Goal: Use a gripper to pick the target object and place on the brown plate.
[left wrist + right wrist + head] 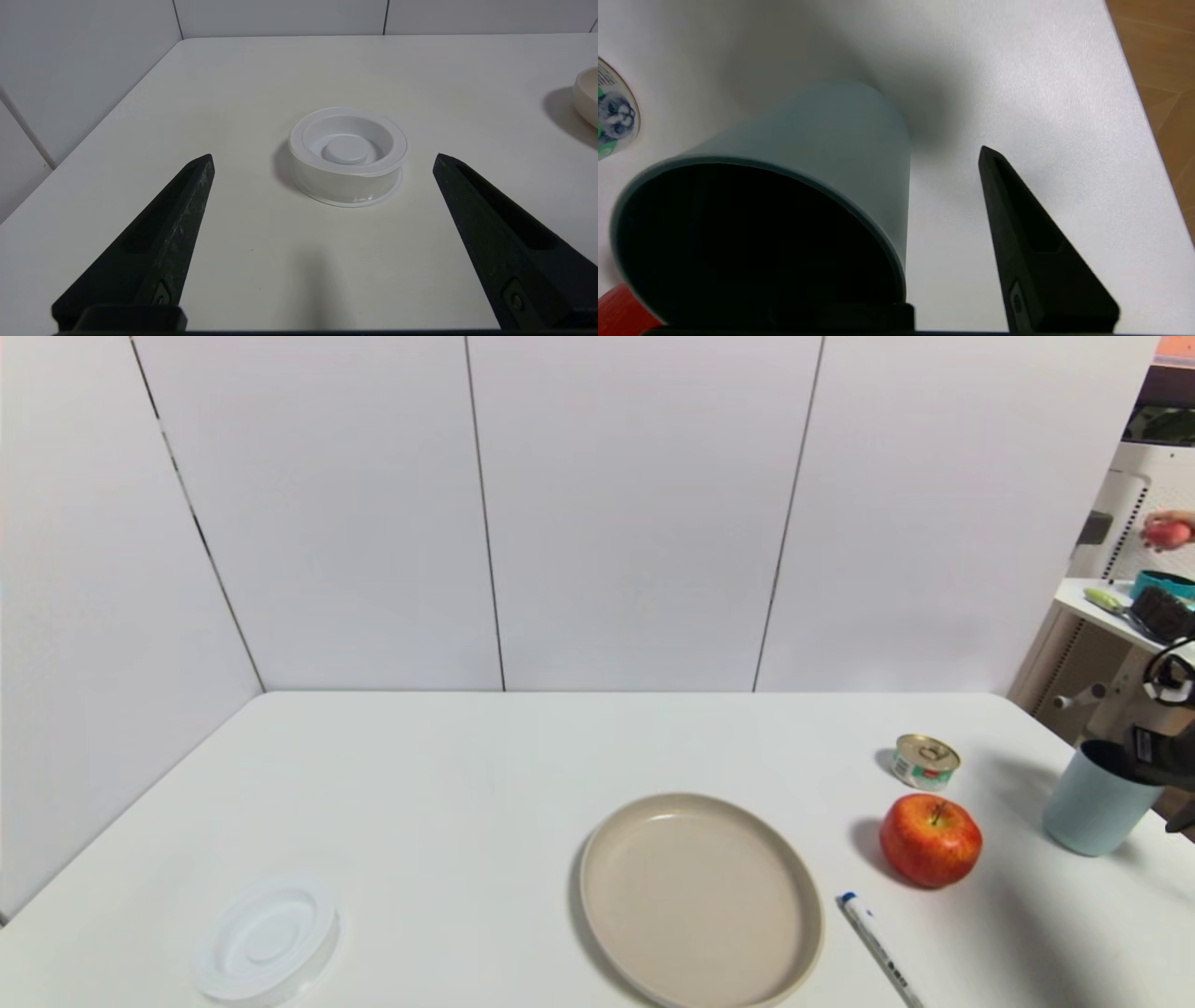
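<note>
The pale blue-grey cup [1092, 803] stands upright near the table's right edge, right of the apple. My right gripper [1156, 767] is at the cup's rim on its right side. In the right wrist view the cup [822, 140] fills the near left. One black finger [1017, 224] hangs outside the cup wall with a gap of bare table between them; the other finger is hidden, seemingly inside the cup's dark mouth. The jaws stand open. The brown plate [597, 859] lies empty at the front centre. My left gripper [323, 161] is open and empty, out of the head view.
A red apple [931, 840], a gold-lidded can [925, 761] and a white pen [878, 947] lie between plate and cup. A white plastic dish [268, 938] sits front left, ahead of the left gripper [348, 154]. The table's right edge [1134, 93] is close to the cup.
</note>
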You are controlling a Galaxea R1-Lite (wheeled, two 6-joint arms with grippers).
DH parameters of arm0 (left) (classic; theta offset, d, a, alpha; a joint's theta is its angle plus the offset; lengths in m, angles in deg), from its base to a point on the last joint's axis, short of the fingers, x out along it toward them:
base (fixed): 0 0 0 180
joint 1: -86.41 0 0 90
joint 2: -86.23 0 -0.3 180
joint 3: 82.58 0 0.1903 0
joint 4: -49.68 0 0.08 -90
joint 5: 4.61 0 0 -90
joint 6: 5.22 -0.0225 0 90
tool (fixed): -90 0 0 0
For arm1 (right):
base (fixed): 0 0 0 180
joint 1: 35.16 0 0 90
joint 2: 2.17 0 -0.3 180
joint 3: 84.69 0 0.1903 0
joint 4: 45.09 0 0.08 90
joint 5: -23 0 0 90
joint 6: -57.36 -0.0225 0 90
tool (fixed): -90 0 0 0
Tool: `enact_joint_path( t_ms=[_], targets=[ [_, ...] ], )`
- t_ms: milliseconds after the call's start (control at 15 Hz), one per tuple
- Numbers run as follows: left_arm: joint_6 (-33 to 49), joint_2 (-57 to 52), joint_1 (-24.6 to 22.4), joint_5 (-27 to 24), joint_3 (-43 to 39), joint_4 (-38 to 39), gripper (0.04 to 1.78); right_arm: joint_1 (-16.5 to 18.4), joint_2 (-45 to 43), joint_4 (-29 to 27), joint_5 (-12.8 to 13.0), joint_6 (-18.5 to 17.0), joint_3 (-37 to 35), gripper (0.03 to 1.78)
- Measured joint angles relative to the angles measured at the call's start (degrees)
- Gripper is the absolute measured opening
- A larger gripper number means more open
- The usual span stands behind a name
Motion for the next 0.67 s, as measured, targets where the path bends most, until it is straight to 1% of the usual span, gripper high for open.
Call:
enact_joint_path(
  t_ms=[67, 133, 533, 667],
  targets=[
    [0.0, 0.0, 0.0, 0.0, 0.0, 0.0, 1.69, 0.0, -0.3, 0.0, 0.0, 0.0, -0.6, 0.15],
    [0.0, 0.0, 0.0, 0.0, 0.0, 0.0, 1.69, 0.0, -0.8, 0.1, -0.1, 0.0, -1.0, 0.12],
    [0.0, 0.0, 0.0, 0.0, 0.0, 0.0, 1.69, -0.2, -6.3, 0.0, -0.4, 0.2, -2.6, 0.13],
    [0.0, 0.0, 0.0, 0.0, 0.0, 0.0, 1.69, -1.0, -9.5, 0.1, -0.6, 0.9, -2.5, 0.13]
  ],
)
